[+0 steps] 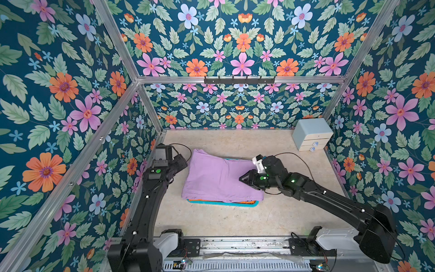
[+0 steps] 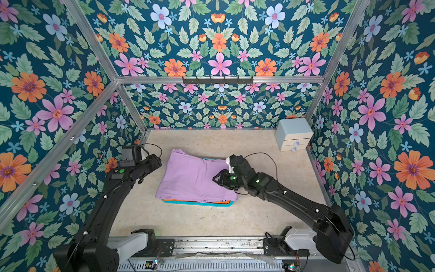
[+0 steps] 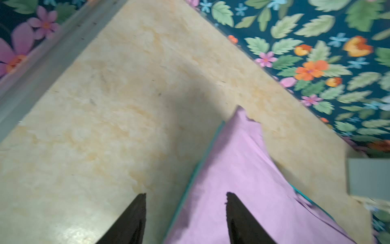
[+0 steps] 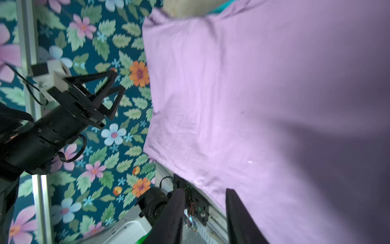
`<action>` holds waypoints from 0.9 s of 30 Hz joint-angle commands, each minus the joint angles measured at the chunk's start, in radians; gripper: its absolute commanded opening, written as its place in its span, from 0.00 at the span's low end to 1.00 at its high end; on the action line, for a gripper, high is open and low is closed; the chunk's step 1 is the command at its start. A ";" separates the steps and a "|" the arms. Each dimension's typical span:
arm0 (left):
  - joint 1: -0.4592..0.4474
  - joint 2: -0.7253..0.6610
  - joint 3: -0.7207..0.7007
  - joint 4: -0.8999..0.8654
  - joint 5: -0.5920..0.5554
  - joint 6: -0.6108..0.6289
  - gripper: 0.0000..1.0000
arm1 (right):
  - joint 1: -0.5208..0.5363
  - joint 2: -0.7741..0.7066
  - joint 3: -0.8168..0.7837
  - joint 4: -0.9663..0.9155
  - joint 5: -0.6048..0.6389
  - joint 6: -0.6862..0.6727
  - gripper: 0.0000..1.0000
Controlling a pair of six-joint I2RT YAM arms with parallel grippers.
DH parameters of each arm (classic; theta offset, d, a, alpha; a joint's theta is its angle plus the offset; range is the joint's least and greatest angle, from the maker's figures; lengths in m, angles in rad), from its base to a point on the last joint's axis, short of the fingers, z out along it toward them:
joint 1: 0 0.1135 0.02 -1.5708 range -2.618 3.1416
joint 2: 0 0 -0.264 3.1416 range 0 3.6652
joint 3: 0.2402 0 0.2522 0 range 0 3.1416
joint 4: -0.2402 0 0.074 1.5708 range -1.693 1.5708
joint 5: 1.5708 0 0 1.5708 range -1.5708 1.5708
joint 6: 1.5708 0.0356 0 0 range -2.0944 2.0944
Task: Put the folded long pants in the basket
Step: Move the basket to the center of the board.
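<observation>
lilac pants [image 1: 219, 176] lie flat on top of the stack in the teal basket [image 1: 211, 204], mid-table, spilling over its rim w/ only strips of the rim showing. left gripper [image 3: 185, 194] sits at the pile's left edge, jaws apart, gripping nothing: one finger over the bare table [image 3: 95, 126], the other over lilac cloth. right gripper [image 4: 205, 190] is over the pants' right edge, jaws apart, gripping nothing. grey-blue drawer box [image 1: 312, 134] is in the far right corner. orange pants [image 1: 223, 201] peek out under the lilac at the near edge.

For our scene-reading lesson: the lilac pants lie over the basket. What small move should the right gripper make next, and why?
Probably lift the right gripper up and away: its jaws stand open over the lilac pants, which rest atop the orange pair in the basket, so nothing is gripped.
</observation>
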 commanded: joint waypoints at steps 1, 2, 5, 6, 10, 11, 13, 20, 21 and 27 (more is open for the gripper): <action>0.025 0.112 0.007 -0.061 -0.070 0.019 0.62 | -0.131 -0.116 -0.082 -0.193 0.034 -0.028 0.40; 0.032 0.147 -0.006 -0.041 -0.048 0.018 0.61 | -0.181 -0.157 -0.110 -0.215 0.033 -0.029 0.41; 0.042 0.233 -0.057 0.029 0.054 0.004 0.52 | -0.338 -0.284 -0.181 -0.288 0.007 -0.063 0.43; 0.042 0.242 -0.084 0.072 0.104 -0.007 0.49 | -0.388 -0.315 -0.194 -0.314 -0.004 -0.080 0.44; 0.028 0.237 -0.198 0.252 0.328 -0.078 0.41 | -0.547 -0.345 -0.241 -0.352 -0.067 -0.161 0.45; 0.013 0.226 -0.218 0.285 0.350 -0.096 0.41 | -0.578 -0.331 -0.252 -0.352 -0.088 -0.172 0.45; -0.044 0.201 -0.239 0.312 0.340 -0.130 0.41 | -0.635 -0.287 -0.269 -0.339 -0.141 -0.191 0.45; -0.278 0.253 -0.222 0.399 0.295 -0.221 0.40 | -0.654 -0.174 -0.257 -0.281 -0.130 -0.218 0.45; -0.302 0.260 -0.223 0.411 0.296 -0.230 0.39 | -0.657 -0.154 -0.245 -0.288 -0.117 -0.230 0.45; -0.337 0.174 -0.272 0.391 0.279 -0.248 0.40 | -0.699 -0.058 -0.189 -0.372 0.000 -0.271 0.46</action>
